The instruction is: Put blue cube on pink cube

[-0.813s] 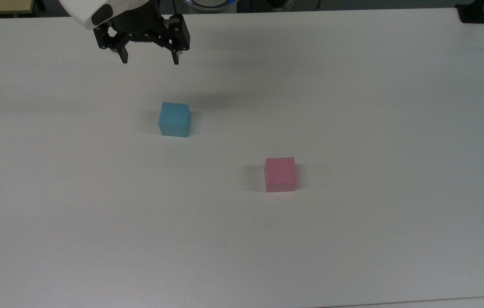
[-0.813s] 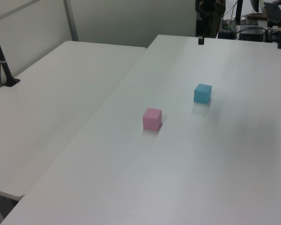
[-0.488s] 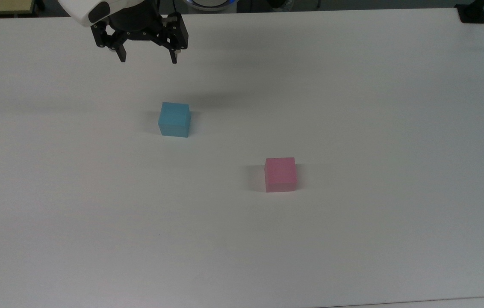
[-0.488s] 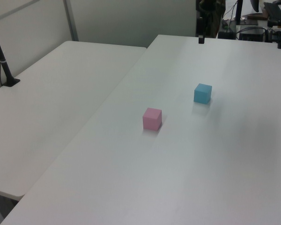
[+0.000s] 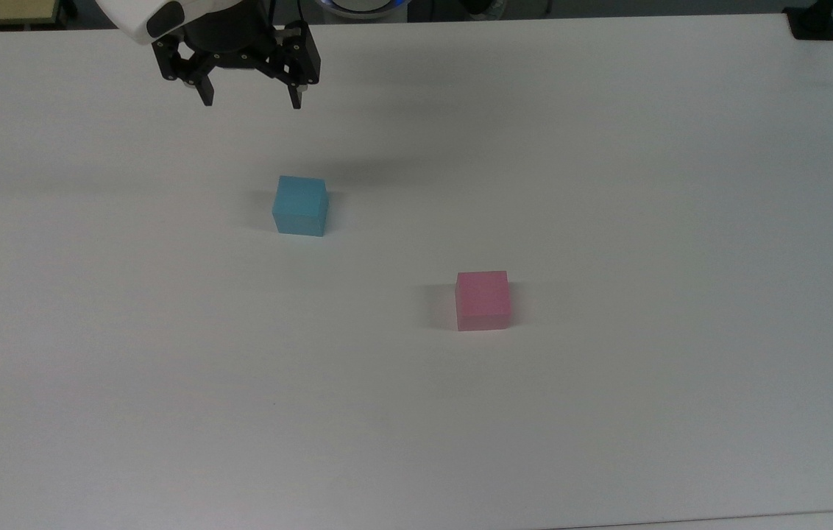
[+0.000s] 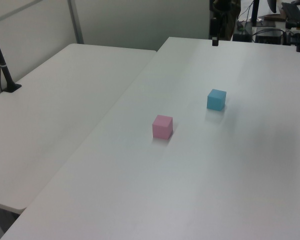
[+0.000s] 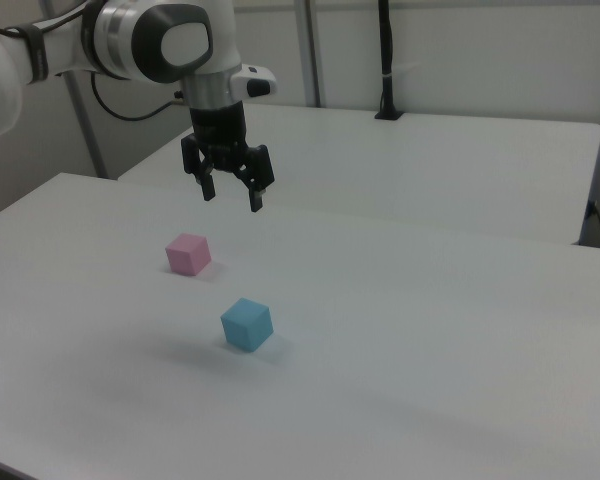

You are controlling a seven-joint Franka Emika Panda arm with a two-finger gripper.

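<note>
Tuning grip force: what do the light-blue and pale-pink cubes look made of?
Light-blue matte cube: probably foam or painted wood; flat colour, no glare, sharp edges. Pale-pink matte cube: same look, faintly grainy top face, so foam seems likelier. Neither shows gloss, as hard plastic might.

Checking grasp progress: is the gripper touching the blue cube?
Apart. The right view shows the gripper hanging open above the blue cube, bare table between.

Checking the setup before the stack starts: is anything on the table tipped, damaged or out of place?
Nothing stands out. The blue cube and the pink cube both sit flat on the white table, well apart and intact. The gripper hangs above the table with its jaws open, holding nothing.
</note>
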